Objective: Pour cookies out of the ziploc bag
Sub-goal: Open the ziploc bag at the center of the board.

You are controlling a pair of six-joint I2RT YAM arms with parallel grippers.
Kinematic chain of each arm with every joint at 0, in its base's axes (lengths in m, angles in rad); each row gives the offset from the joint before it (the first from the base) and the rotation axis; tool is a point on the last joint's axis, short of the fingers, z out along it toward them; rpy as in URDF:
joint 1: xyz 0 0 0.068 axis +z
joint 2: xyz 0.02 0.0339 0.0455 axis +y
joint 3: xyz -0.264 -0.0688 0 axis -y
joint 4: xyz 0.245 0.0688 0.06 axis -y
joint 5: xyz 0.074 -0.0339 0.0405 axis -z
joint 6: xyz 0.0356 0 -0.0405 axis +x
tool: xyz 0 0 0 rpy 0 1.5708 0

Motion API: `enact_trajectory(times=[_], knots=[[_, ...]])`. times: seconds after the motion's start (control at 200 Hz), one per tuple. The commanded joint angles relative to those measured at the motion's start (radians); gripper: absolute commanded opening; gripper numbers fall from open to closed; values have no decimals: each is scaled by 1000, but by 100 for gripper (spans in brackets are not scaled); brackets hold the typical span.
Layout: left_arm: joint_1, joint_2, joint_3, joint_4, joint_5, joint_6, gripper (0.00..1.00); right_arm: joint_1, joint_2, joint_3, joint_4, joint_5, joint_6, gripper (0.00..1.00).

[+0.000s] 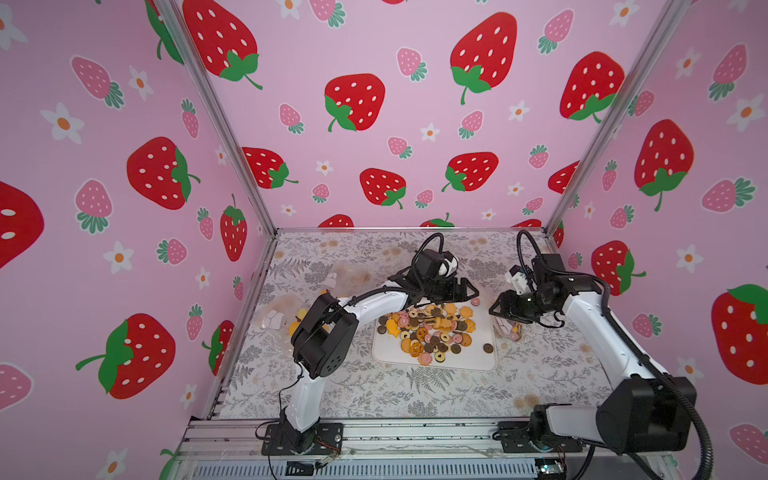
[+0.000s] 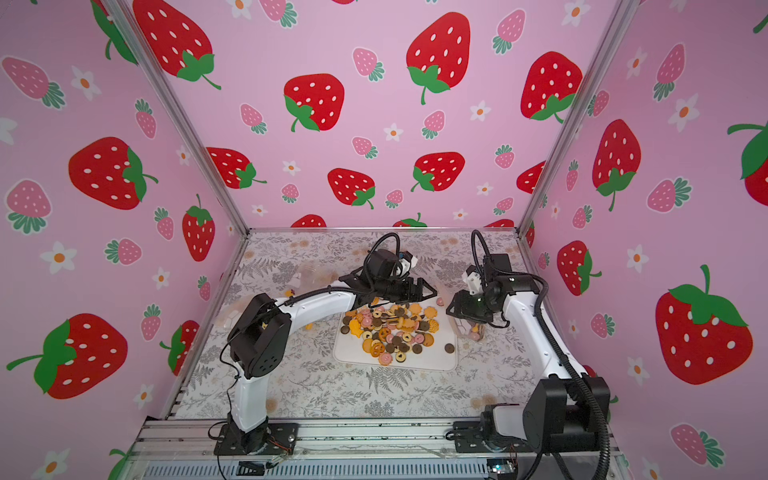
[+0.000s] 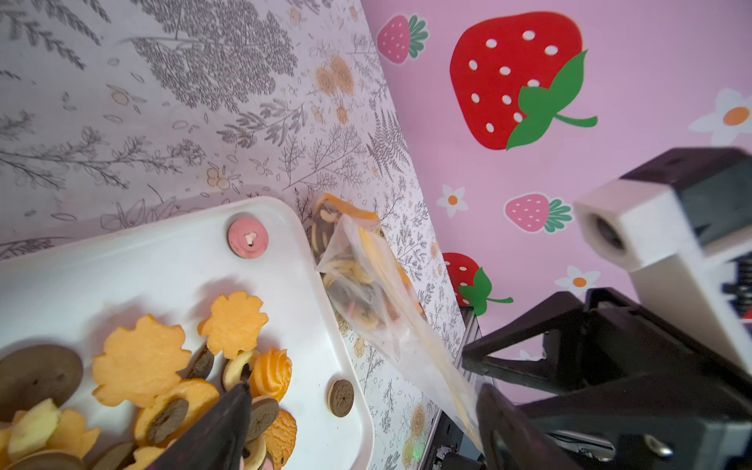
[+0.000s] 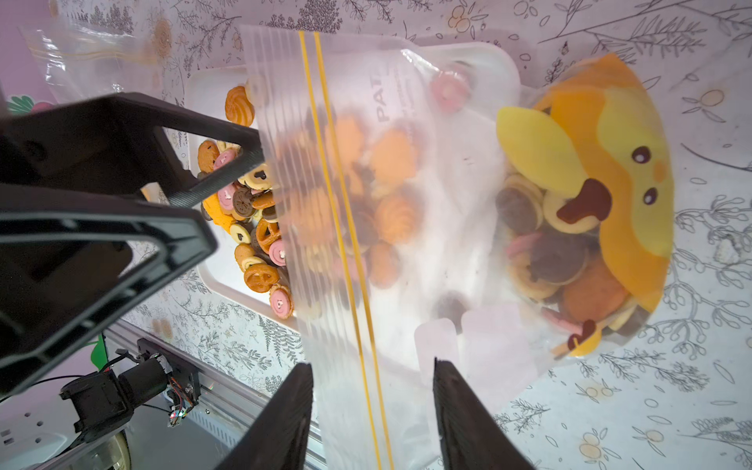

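Note:
The clear ziploc bag (image 4: 407, 183) is tilted under my right gripper (image 4: 372, 366), whose fingers are part open around its zip end. Its lower end rests on the table beside the white tray (image 1: 465, 361). Several cookies (image 4: 561, 260) lie in that end, which has a yellow-orange duck face printed on it. A heap of cookies (image 1: 432, 328) in tan, orange, brown and pink covers the tray. My left gripper (image 3: 364, 392) is open over the tray's far right corner, one finger (image 4: 244, 156) touching the bag's mouth edge. Both top views show the bag (image 2: 473, 330) under the right gripper (image 2: 455, 312).
Two other clear bags (image 1: 274, 320) (image 1: 345, 276) with white blocks lie at the far left of the table. A lone pink cookie (image 3: 247, 238) and a brown one (image 3: 341, 397) sit near the tray's right rim. The pink wall stands close behind the right arm.

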Motion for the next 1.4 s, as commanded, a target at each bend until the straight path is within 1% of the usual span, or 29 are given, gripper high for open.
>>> enact_trajectory(times=[0.0, 0.27, 0.315, 0.395, 0.445, 0.46, 0.485, 0.59, 0.68, 0.715, 0.73, 0.785, 1.086, 1.161, 1.276, 1.396], knots=[[-6, -7, -17, 31, 7, -2, 89, 11, 20, 11, 3, -14, -11, 50], [-10, 19, -9, 47, 32, -11, 89, 12, 36, 21, 2, -9, -10, 44], [-12, 20, -9, 48, 36, -10, 88, 13, 25, 21, 7, -23, -6, 45], [-15, 25, -10, 50, 40, -12, 88, 14, 9, 23, 14, -50, -6, 51], [-17, 28, -12, 54, 41, -15, 88, 17, 7, 26, 5, -69, -10, 51], [-17, 28, -14, 54, 41, -17, 88, 19, 7, 26, 4, -71, -12, 55], [-16, 29, -13, 55, 40, -16, 88, 21, 6, 26, 1, -73, -14, 56], [-17, 29, -13, 56, 40, -16, 88, 26, 9, 23, -6, -68, -22, 58], [-19, 30, -10, 56, 42, -17, 88, 26, 25, 21, -12, -46, -21, 53], [-19, 29, -11, 56, 42, -19, 88, 26, 31, 23, -12, -38, -21, 52], [-19, 29, -11, 56, 41, -18, 88, 26, 32, 23, -11, -36, -20, 49], [-19, 27, -13, 55, 43, -18, 88, 26, 34, 20, -2, -30, -14, 45], [-19, 12, -45, 63, 48, -18, 88, 24, 59, 20, -6, 42, -3, 32], [-19, 11, -54, 70, 50, -19, 88, 23, 61, 26, -6, 55, -3, 27], [-21, 12, -61, 76, 54, -19, 88, 23, 56, 29, -6, 66, -3, 23], [-21, 7, -67, 97, 61, -24, 88, 21, 54, 26, -8, 54, -7, 22]])
